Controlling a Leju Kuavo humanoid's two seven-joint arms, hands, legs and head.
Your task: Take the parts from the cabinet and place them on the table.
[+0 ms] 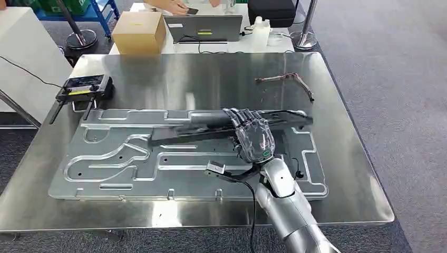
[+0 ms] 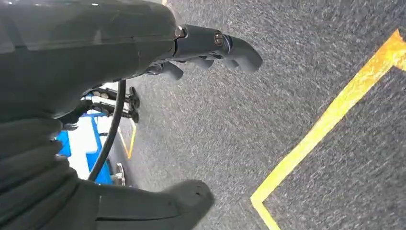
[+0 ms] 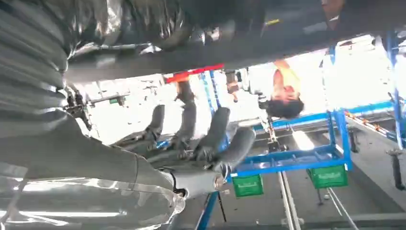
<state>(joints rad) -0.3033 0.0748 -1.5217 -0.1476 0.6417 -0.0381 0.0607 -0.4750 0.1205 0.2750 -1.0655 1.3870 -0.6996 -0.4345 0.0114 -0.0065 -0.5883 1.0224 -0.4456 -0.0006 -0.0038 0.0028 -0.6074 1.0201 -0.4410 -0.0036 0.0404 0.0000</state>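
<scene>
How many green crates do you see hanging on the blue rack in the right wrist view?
2. One green crate hangs at the blue rack's near end; the other hangs further along it. More may be hidden behind the right hand.

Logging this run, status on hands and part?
Right robot hand over long dark part, grip unclear. Part lies on grey stamped panel on table. Left robot hand open above carpet. Cable bundle nearby, clear.

A factory workshop. A steel table (image 1: 132,74) stands on grey carpet. Beyond the table, blue racks (image 3: 306,158) hold green bins (image 3: 328,176).
</scene>
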